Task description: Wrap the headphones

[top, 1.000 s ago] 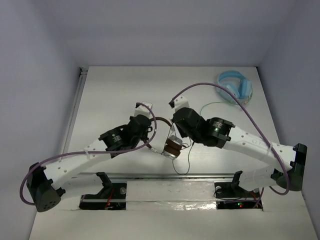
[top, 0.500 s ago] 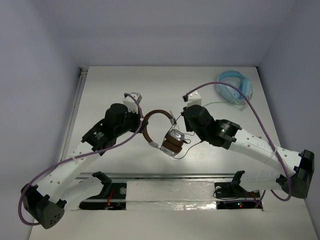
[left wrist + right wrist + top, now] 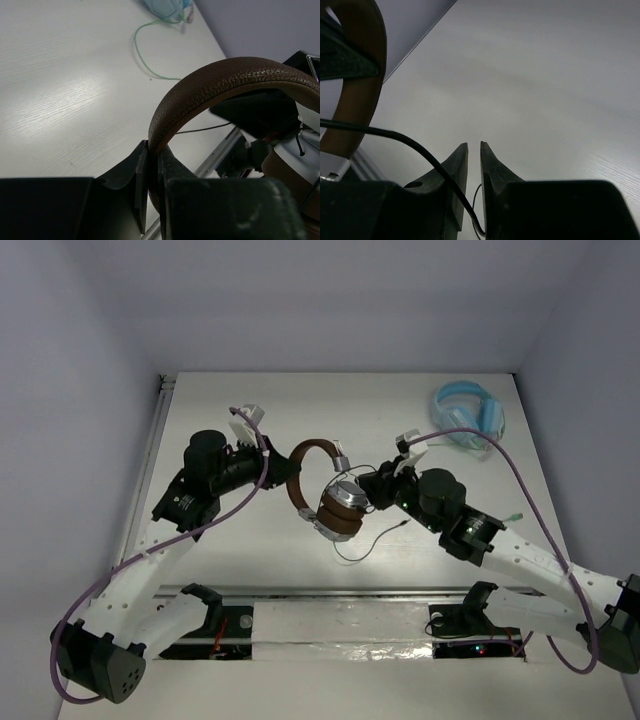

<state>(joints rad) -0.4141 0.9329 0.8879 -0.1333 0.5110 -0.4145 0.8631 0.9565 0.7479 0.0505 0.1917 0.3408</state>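
The headphones (image 3: 307,454), with brown headband, brown pads and silver earcups (image 3: 343,506), hang above the middle of the table. My left gripper (image 3: 281,468) is shut on the headband (image 3: 225,80), whose strap is pinched between its fingertips (image 3: 154,150). Just right of the earcups, my right gripper (image 3: 373,487) has its jaws a narrow gap apart (image 3: 474,145). The thin black cable (image 3: 410,142) crosses its left finger and drops loosely into the gap lower down. More cable (image 3: 365,543) loops on the table below the earcups.
Light blue headphones (image 3: 470,412) lie at the back right corner, with a pale green cable (image 3: 145,55) trailing from them. A metal rail (image 3: 330,592) runs along the near edge, in front of the arm bases. Grey walls enclose the table.
My left arm has carried the headphones up and back, away from the near edge. My right gripper has gone from shut to slightly apart and has stayed near the earcups.
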